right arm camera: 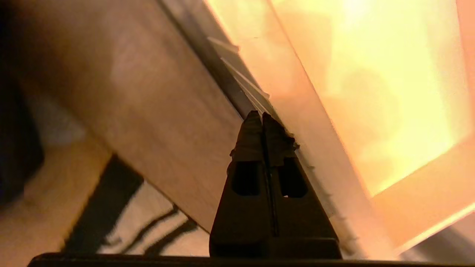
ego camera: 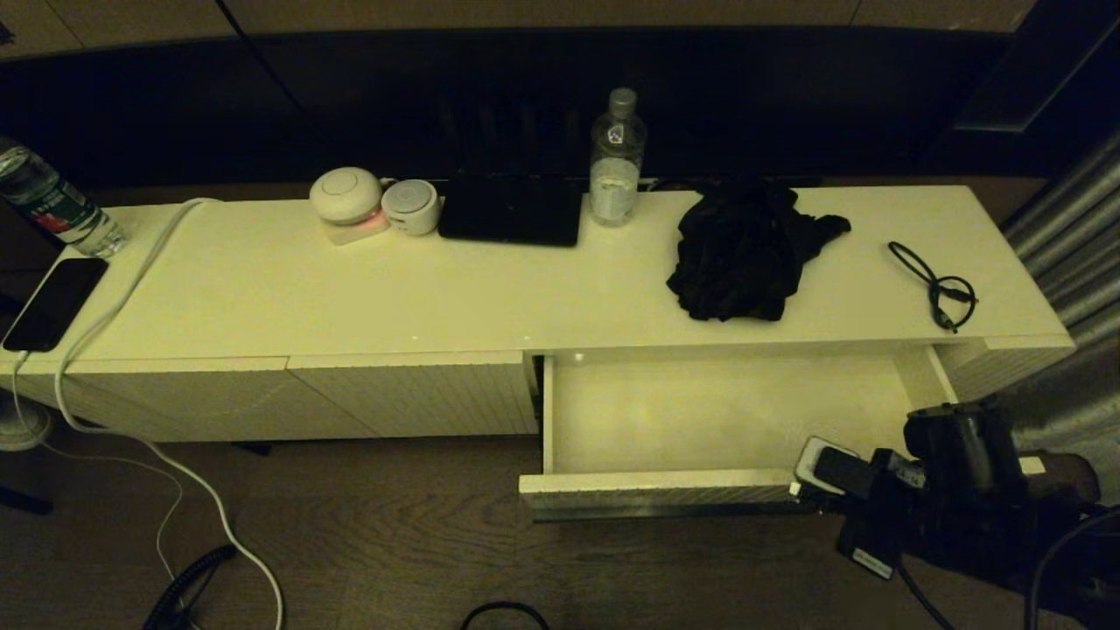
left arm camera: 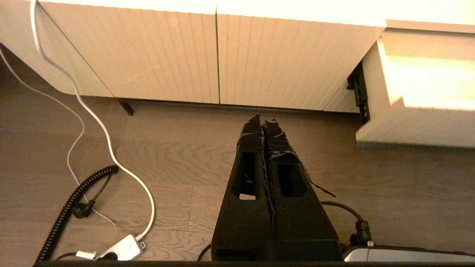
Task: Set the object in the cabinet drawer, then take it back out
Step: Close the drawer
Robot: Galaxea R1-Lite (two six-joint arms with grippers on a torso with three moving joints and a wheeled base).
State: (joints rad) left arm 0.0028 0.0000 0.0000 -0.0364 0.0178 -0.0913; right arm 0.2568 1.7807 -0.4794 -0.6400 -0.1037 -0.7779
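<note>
The cabinet drawer (ego camera: 665, 482) stands pulled out at the right of the low white cabinet, and its white inside holds nothing. A crumpled black cloth (ego camera: 744, 249) lies on the cabinet top above the drawer. My right gripper (ego camera: 809, 490) is at the right end of the drawer front. In the right wrist view this gripper (right arm camera: 261, 115) is shut, with its tips against the front's top edge (right arm camera: 256, 92) and nothing seen between them. My left gripper (left arm camera: 262, 118) hangs shut and empty over the floor, left of the drawer's corner (left arm camera: 415, 126), and is out of the head view.
On the cabinet top are a water bottle (ego camera: 617, 162), a black tablet (ego camera: 512, 210), two round white devices (ego camera: 346, 197), and a black cable (ego camera: 936, 284). A phone (ego camera: 54, 302) and another bottle (ego camera: 52, 201) sit at the far left. White cables (left arm camera: 111, 148) trail on the floor.
</note>
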